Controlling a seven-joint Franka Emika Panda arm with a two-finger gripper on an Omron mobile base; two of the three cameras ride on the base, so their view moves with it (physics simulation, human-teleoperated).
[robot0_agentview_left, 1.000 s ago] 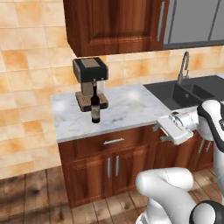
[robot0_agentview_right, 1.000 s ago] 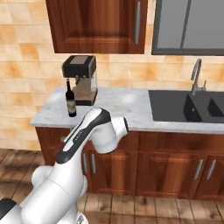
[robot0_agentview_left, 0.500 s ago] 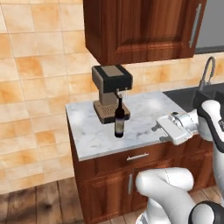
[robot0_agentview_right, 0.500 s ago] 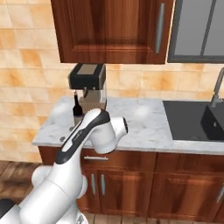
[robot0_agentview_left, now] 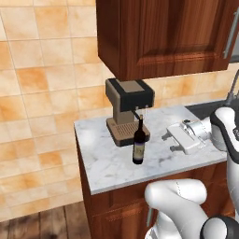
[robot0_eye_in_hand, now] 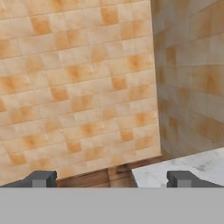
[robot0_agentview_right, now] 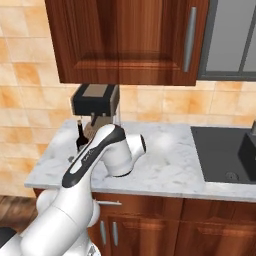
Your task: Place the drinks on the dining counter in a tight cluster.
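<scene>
A tall dark wine bottle [robot0_agentview_left: 138, 143] with a label stands upright on a small marble counter [robot0_agentview_left: 112, 163], just in front of a coffee machine [robot0_agentview_left: 129, 111]. From the right base view the bottle [robot0_agentview_right: 80, 138] peeks out left of my arm. My gripper [robot0_agentview_left: 176, 138] hovers in front of the counter, nearer to me than the bottle and apart from it. In the hand view its fingertips [robot0_eye_in_hand: 42, 178] stand wide apart, so the gripper [robot0_eye_in_hand: 111, 179] is open and empty, facing a tiled wall. The dining counter is out of view.
A dark wooden wall cabinet [robot0_agentview_left: 163, 37] hangs low over the coffee machine [robot0_agentview_right: 95, 102]. A black sink [robot0_agentview_right: 225, 155] is set into the counter at the right. The counter's corner [robot0_eye_in_hand: 183, 168] and wooden floor [robot0_eye_in_hand: 105, 177] lie ahead of the hand.
Both base views have shifted, so the base has driven: the counter with bottle and coffee machine now looks closer and further right. The gripper stays open and empty.
</scene>
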